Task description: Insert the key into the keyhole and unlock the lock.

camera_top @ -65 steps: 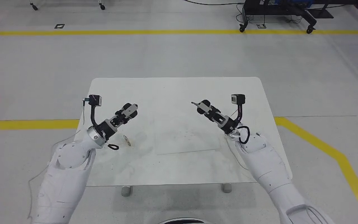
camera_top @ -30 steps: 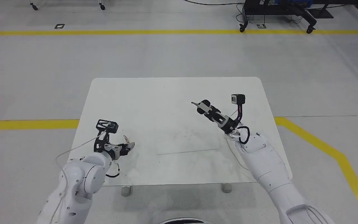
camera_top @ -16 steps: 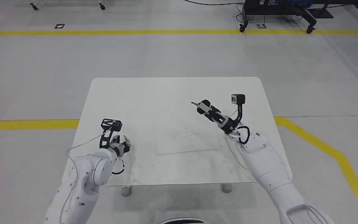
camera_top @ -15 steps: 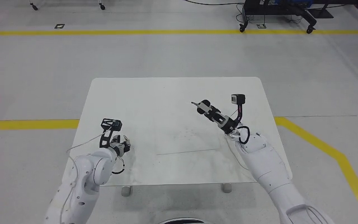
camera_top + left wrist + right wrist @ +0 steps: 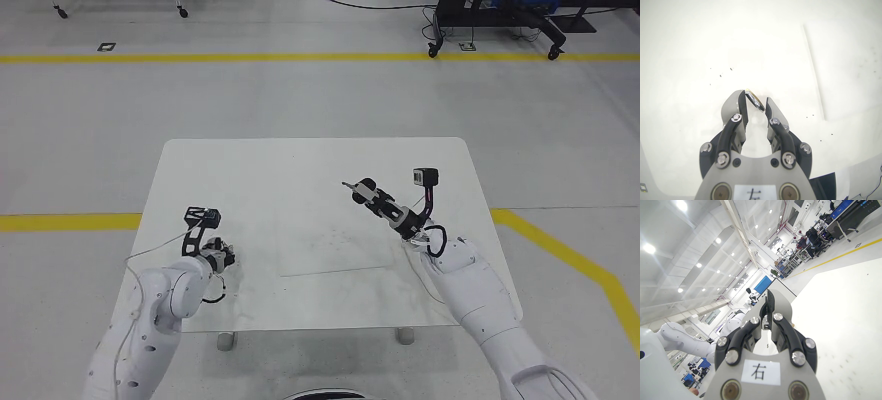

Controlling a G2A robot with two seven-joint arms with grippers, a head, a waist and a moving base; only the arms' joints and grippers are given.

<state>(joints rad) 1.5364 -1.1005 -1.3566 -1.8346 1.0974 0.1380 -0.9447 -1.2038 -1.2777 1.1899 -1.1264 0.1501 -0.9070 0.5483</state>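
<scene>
White arms [image 5: 470, 290]; silver left claw [image 5: 755, 96], black pads [image 5: 743, 109] (slotted screws).

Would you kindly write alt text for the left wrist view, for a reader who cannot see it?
The left gripper hangs close over the white table, fingers apart, with a small brass-and-steel lock set slantwise between their tips. A faint straight line crosses the tabletop beyond, with a few dark specks.
</scene>
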